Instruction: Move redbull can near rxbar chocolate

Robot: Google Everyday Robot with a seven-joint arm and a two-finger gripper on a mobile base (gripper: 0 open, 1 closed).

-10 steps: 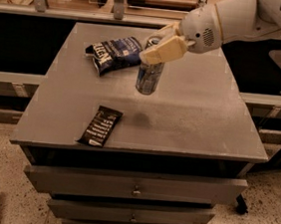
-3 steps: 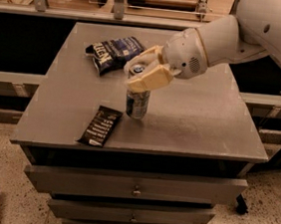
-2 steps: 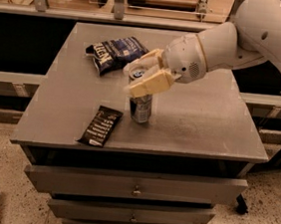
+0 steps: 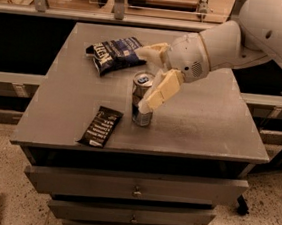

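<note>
Now the can (image 4: 137, 95) is seen standing upright on the counter (image 4: 205, 122), a little forward of the middle, its silver top showing. Just to its left, nearer the front edge, the black bar wrapper (image 4: 100, 126) is laid flat with its white lettering up. A narrow strip of bare counter is seen between the two.

The tool (image 4: 142, 79) is positioned right at the can, reached in from the right on the white arm (image 4: 270, 32). Its fingers are spread wide. One pale finger (image 4: 152, 50) is stretched out behind and above the can, and the other (image 4: 162, 89) is slanted down across the can's right side, with its tip low on the can. Whether that front finger is actually touching the metal cannot be told from this angle; it may only be overlapping it in view.

Farther back on the counter, a dark blue snack bag (image 4: 116, 55) is lying, behind the can and well apart from the bar. Below the counter top, drawers (image 4: 136, 184) with small knobs are stacked.
</note>
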